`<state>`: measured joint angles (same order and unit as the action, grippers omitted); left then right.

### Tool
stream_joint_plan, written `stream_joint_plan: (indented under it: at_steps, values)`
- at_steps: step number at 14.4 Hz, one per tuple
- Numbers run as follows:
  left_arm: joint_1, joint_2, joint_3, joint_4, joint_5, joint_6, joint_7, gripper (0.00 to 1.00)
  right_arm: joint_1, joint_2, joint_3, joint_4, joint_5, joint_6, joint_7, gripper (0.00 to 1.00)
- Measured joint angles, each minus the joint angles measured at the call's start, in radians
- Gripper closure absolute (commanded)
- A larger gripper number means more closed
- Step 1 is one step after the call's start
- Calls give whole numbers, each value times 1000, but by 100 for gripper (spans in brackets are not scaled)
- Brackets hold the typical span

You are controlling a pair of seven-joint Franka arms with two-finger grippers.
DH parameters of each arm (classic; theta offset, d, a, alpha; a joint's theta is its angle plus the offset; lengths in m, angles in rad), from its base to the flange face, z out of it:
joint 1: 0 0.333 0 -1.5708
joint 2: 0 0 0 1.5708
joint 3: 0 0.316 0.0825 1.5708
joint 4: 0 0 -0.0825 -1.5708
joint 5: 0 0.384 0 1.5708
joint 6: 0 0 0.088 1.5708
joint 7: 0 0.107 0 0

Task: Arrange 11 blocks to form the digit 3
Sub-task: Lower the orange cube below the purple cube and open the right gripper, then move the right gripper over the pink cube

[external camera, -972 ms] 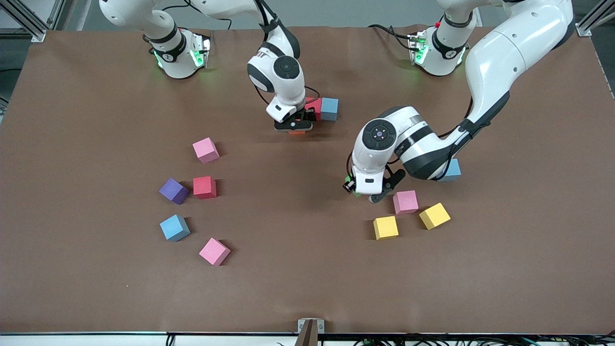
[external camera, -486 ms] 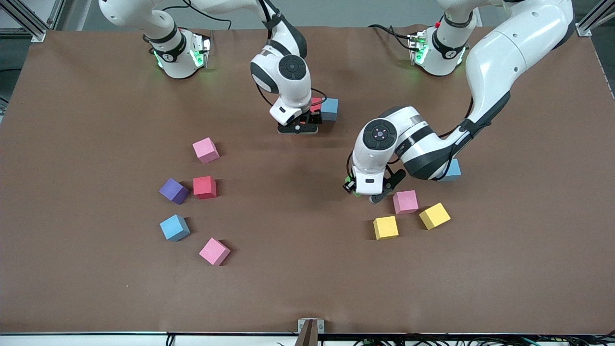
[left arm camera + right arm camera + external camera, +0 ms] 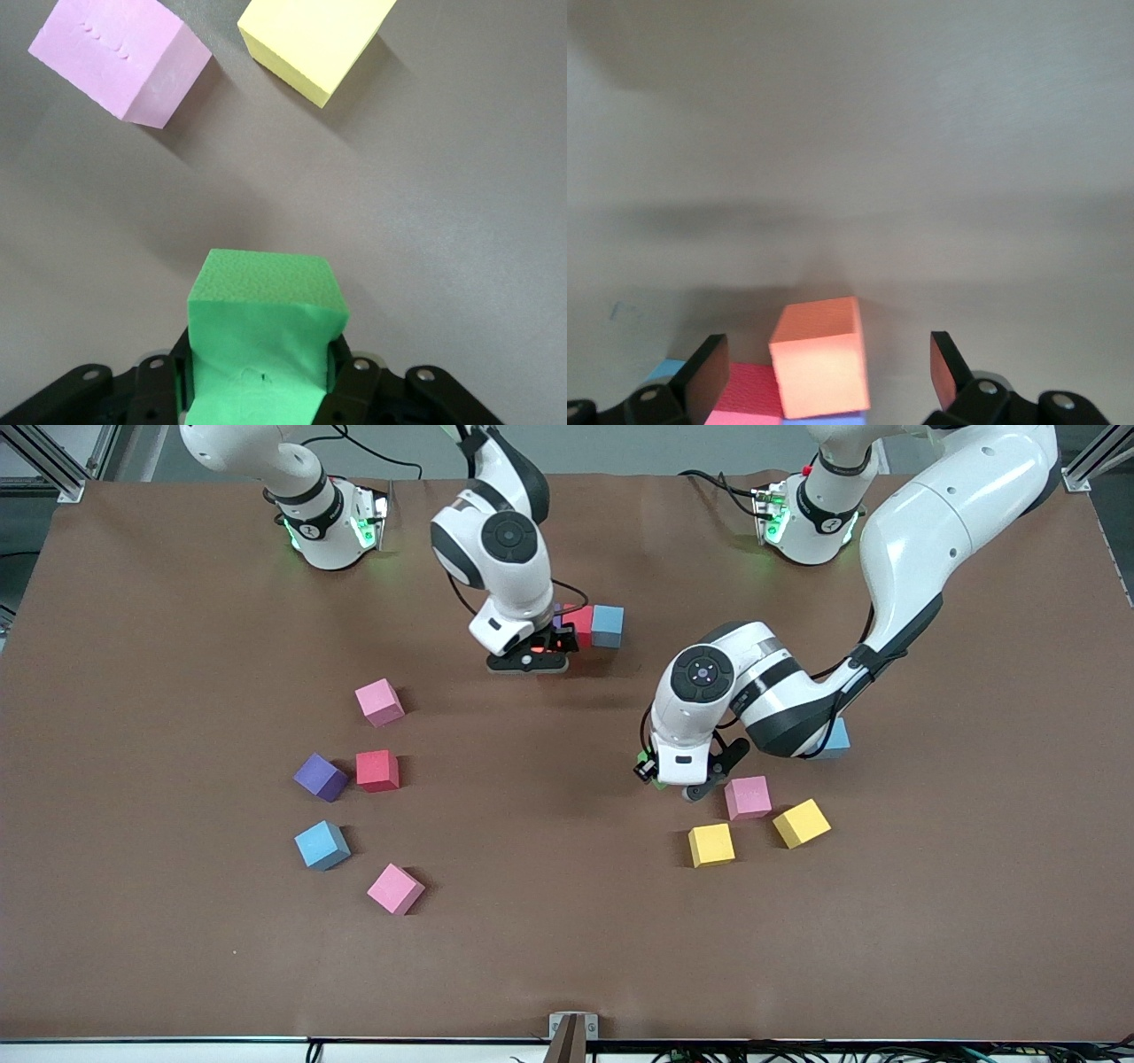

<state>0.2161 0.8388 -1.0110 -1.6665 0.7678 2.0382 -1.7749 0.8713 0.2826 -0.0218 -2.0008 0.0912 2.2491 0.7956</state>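
Observation:
My left gripper (image 3: pixel 673 779) is shut on a green block (image 3: pixel 266 323) well above the table, beside a pink block (image 3: pixel 748 796) and two yellow blocks (image 3: pixel 711 844) (image 3: pixel 801 823). My right gripper (image 3: pixel 529 657) hangs open over an orange block (image 3: pixel 819 354), with a gap on each side of it. The orange block sits against a purple block, with a red block (image 3: pixel 578 625) and a light blue block (image 3: pixel 608 625) in a row beside that. Toward the right arm's end lie pink (image 3: pixel 380 701), red (image 3: pixel 377 770), purple (image 3: pixel 320 777), light blue (image 3: pixel 322 844) and pink (image 3: pixel 395 888) blocks.
Another light blue block (image 3: pixel 833 740) lies half hidden under the left arm's forearm. The brown table (image 3: pixel 549 921) shows bare in the middle and along the edge nearest the front camera.
My right gripper has lifted off the orange block and drifted slightly toward the right arm's end. My left gripper has barely moved with the green block.

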Motion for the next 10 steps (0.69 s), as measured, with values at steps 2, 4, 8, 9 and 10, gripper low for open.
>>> stream_joint_plan:
  at_steps: [2, 4, 8, 9, 10]
  values:
    - [0, 0, 0, 0, 0, 0, 0, 71, -45, -45, -2, 0, 0, -79, -24, 0]
    - [1, 0, 0, 1, 0, 0, 0, 71, -96, -89, -4, 0, -1, -135, -34, 0]
    - [1, 0, -3, 3, 0, -13, 0, 71, -188, -141, -17, -1, -61, -174, -38, 0]
    - [2, 0, -10, 7, 0, -19, 0, 71, -204, -147, -25, 0, -85, -187, -38, 0]
    - [2, 0, -18, 15, 0, -31, 0, 71, -220, -152, -35, 7, -98, -220, -38, 0]
